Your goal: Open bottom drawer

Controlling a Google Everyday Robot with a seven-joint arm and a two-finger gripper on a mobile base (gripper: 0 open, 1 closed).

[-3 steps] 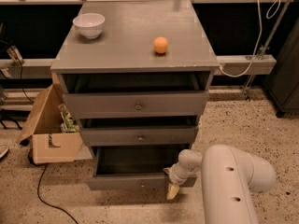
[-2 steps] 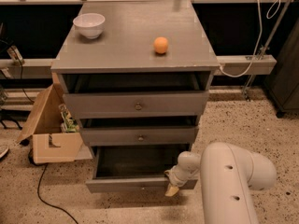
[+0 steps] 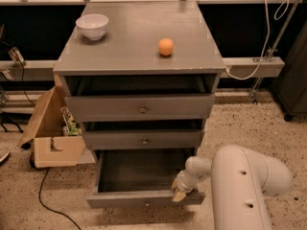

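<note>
The bottom drawer (image 3: pixel 139 199) is sliding out of the grey chest (image 3: pixel 139 56), and compared with a second ago its front is sitting noticeably further forward of the chest, exposing more of the dark grey inside. The gripper (image 3: pixel 179 194) is riding along with it: it is pressing against the top edge of the drawer front, towards the chest's right side, and has come forward by about the same amount as the front. Whether the gripper is clamped on that edge or merely hooked behind it I cannot tell, since the wrist is covering the contact. The white arm (image 3: pixel 242 186) is reaching in from in front of the chest on the right. The top drawer (image 3: pixel 142 107) and the middle drawer (image 3: pixel 144 140) are each standing slightly ajar above the bottom one, unchanged, and neither is being touched. On the chest's top, the white bowl (image 3: pixel 92 26) is resting at the back left and the orange ball (image 3: pixel 166 47) nearer the middle; both are staying put, so the pull is not shaking the chest. A cardboard box (image 3: pixel 53 138) is leaning against the chest's left side, clear of the drawer's path. For the task this is looking nearly done: the drawer is already well out, and only a short further pull seems to be remaining.
</note>
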